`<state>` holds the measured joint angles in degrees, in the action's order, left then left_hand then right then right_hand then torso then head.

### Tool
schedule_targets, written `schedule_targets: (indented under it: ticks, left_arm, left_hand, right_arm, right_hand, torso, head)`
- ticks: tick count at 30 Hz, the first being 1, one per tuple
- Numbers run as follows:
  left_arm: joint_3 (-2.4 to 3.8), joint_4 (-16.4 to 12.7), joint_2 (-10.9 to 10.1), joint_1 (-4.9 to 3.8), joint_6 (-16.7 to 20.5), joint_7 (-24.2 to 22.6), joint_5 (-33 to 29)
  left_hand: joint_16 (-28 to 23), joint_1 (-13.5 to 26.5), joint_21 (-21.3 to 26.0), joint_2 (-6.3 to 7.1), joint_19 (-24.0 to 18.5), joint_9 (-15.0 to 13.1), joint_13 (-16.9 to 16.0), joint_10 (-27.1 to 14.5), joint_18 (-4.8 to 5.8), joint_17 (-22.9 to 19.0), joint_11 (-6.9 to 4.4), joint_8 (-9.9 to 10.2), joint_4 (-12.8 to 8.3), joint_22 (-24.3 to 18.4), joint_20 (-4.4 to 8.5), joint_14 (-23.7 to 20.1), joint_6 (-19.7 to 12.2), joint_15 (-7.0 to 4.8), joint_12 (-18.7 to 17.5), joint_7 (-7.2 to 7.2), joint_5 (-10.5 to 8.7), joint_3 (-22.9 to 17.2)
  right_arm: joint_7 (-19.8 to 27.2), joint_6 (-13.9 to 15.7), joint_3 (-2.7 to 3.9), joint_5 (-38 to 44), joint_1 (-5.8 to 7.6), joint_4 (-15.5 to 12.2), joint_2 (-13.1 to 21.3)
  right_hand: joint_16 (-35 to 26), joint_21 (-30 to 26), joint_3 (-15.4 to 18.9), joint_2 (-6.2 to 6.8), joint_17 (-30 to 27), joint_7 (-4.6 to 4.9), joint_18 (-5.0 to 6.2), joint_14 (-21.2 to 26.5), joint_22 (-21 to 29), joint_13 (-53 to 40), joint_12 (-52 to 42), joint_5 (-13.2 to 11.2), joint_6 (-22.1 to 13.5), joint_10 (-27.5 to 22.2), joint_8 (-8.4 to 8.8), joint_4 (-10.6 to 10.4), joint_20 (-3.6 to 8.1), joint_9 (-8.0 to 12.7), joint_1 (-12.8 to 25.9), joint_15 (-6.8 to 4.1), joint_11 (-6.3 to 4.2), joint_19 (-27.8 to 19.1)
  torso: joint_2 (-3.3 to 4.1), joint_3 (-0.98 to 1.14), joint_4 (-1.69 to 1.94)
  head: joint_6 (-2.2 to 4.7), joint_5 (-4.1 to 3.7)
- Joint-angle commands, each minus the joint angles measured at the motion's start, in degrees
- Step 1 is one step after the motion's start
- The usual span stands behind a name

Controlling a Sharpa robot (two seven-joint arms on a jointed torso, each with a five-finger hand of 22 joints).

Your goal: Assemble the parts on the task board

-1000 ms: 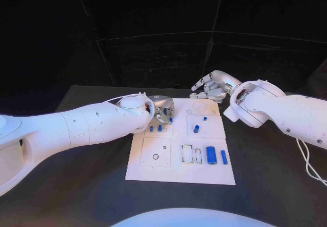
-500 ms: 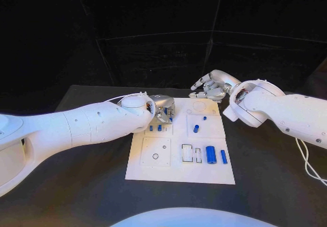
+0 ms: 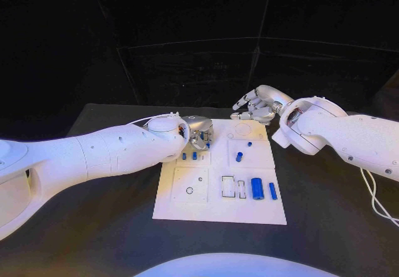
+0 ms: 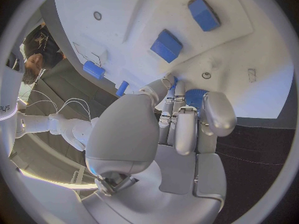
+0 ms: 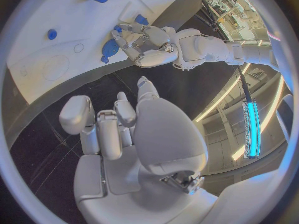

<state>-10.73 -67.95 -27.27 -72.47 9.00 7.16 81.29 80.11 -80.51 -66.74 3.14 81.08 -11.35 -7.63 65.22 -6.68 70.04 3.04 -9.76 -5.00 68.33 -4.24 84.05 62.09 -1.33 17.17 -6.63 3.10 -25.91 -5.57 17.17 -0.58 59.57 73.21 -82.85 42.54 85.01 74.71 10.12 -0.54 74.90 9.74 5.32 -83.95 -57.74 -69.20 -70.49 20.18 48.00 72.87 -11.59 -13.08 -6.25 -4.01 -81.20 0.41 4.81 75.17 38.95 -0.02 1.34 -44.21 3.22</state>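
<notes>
White task board (image 3: 218,208) lies mid-table, bare black table (image 3: 100,231) on every side. At its far-left part the left hand (image 3: 198,134) pinches a blue part (image 4: 194,97) in its fingertips. Beyond the far edge, the right hand (image 3: 259,105) hovers, fingers apart, holding nothing. More blue parts (image 3: 263,189) lie near-right.

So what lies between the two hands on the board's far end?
In the head view, only bare task board lies between the left hand and the right hand.
</notes>
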Motion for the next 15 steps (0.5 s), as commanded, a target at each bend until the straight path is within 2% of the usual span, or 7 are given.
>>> schedule_targets:
  ticks: [1,8,12,15]
  left_arm:
    - [-0.07,-0.27,-0.31,0.13,2.13,-0.33,0.21]
    - [-0.05,-1.29,-1.35,0.16,4.11,-1.14,-0.49]
    - [0.08,-2.83,-2.8,0.16,5.05,-1.64,-1.22]
    - [1.1,-3.96,-3.95,0.14,5.5,-1.89,-1.89]
  left_hand:
    - [0.3,-1.09,-0.78,-0.25,0.53,0.03,-0.05,1.07,1.27,0.05,-0.16,-0.23,-0.81,0.73,-0.02,1.44,0.79,-0.33,-0.6,-0.06,0.12,-1.27]
    - [0.35,-0.06,-1.13,0.17,0.64,0.46,0.3,1.87,1.33,-0.16,-0.03,0.42,-1.79,1.22,-0.04,1.51,1.16,-0.17,-2.05,-0.22,0.08,-2.86]
    - [0.31,0.84,-1.1,0.55,0.61,0.65,0.47,2.09,1.32,-0.38,0.05,0.74,-1.89,1.28,-0.11,1.5,1.28,-0.09,-2.78,-0.3,0.05,-3.11]
    - [0.32,1.32,-1.1,0.71,0.61,0.72,0.53,2.25,1.32,-0.43,0.08,0.86,-1.85,1.33,-0.15,1.51,1.39,-0.09,-3.09,-0.31,0.05,-3.14]
  right_arm:
    - [0.37,-0.3,0.04,0.18,0.11,-0.02,-0.06]
    - [0.42,-0.3,0.04,0.18,0.1,0.05,-0.05]
    - [0.45,-0.3,0.04,0.18,0.1,0.1,0.01]
    - [0.45,-0.31,0.04,0.18,0.1,0.14,0.07]
  right_hand:
    - [-0.26,-0.23,0.25,-0.26,7.49,-0.05,0.79,-4.08,0.02,0.04,0.31,0.3,-0.47,-0.43,-0.28,-0.01,0.02,0.03,-0.07,-0.22,-0.12,-0.39]
    - [-0.23,-0.22,0.29,-0.33,7.54,-0.06,0.78,-4.1,-0.02,-0.07,0.19,0.33,-0.47,-0.33,-0.33,-0.03,0.03,0.03,-0.13,-0.22,-0.12,-0.37]
    - [-0.22,-0.22,0.29,-0.35,7.56,-0.06,0.78,-4.1,-0.03,-0.09,0.16,0.34,-0.47,-0.31,-0.34,-0.04,0.03,0.03,-0.15,-0.22,-0.12,-0.36]
    - [-0.22,-0.22,0.29,-0.35,7.56,-0.06,0.78,-4.1,-0.03,-0.09,0.16,0.34,-0.47,-0.31,-0.34,-0.04,0.03,0.03,-0.15,-0.22,-0.12,-0.36]
  torso:
    - [-0.05,-0.02,0.01]
    - [-0.08,-0.01,0.08]
    - [-0.12,0.01,0.17]
    - [-0.14,0.01,0.2]
  head:
    - [0.06,-0.02]
    - [0.21,-0.3]
    - [0.41,-0.32]
    - [0.41,-0.24]
